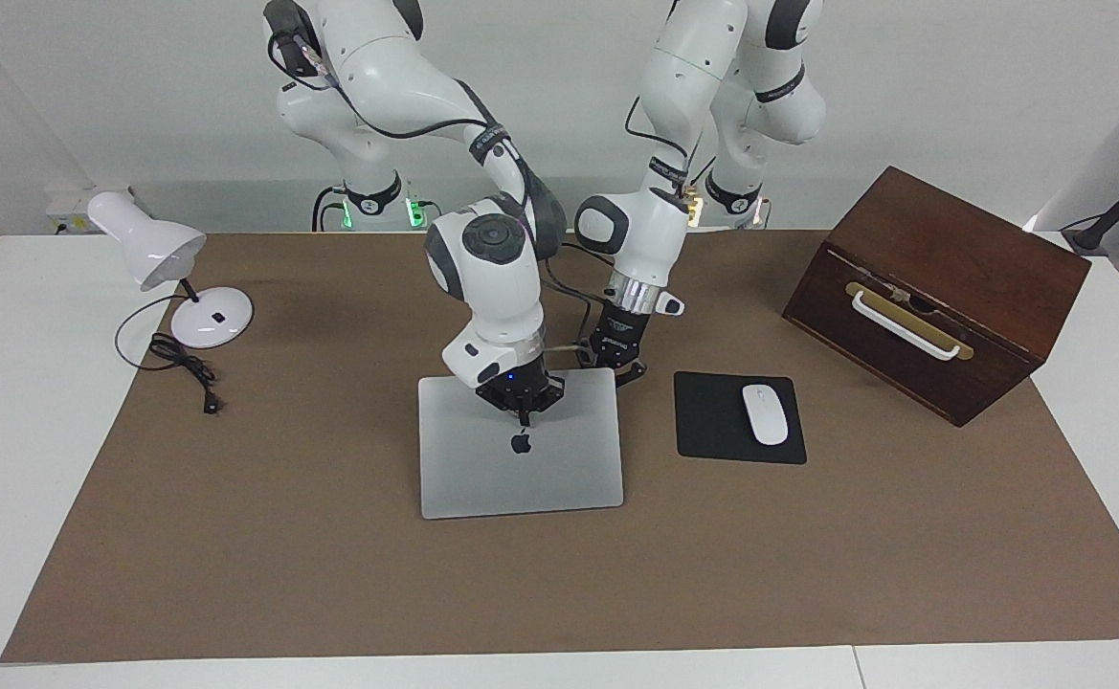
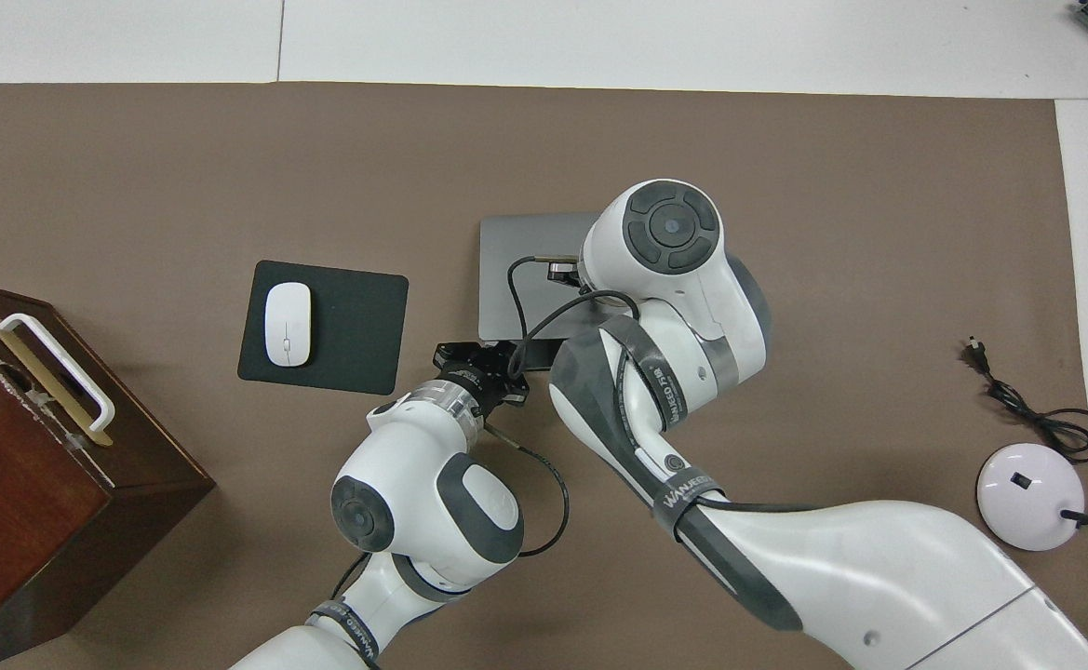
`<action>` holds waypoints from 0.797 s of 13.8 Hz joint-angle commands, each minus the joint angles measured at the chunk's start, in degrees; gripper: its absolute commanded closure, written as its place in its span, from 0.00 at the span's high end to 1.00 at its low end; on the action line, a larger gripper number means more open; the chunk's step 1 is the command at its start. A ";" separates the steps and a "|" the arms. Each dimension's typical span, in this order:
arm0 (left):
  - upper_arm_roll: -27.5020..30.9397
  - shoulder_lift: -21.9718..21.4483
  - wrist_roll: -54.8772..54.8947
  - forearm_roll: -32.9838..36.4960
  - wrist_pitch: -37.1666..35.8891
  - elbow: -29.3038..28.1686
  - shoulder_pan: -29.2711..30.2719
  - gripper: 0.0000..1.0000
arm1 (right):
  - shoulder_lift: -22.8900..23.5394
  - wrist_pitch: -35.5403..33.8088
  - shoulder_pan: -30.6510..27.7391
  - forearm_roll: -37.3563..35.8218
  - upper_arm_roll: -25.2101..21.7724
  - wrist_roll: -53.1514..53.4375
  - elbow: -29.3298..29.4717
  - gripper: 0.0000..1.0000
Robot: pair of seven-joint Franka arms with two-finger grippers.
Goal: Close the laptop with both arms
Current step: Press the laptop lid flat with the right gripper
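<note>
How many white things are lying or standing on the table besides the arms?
2. The mouse lies on the black pad, toward the left arm's end beside the partly open laptop. The lamp stands at the right arm's end. None seems hidden.

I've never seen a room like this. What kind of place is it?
Probably a robot lab, set up like a desk. Two white robot arms stand at a table holding a partly open laptop, a computer mouse and a desk lamp.

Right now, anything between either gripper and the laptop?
Nothing visible. The right gripper is shut, right at the partly open laptop's lid; the left gripper, also shut, is by the lid's corner beside the mouse pad.
</note>
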 commanded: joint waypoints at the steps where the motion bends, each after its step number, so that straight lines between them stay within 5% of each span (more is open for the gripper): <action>1: 0.46 3.77 -0.22 -0.96 -0.32 -0.28 -1.47 0.00 | 0.05 1.21 -0.09 1.51 0.24 1.07 -1.27 0.00; 11: 0.46 3.77 -0.22 -0.96 -0.32 -0.28 -1.47 0.00 | 0.05 1.65 -0.09 1.51 0.24 1.07 -2.15 0.00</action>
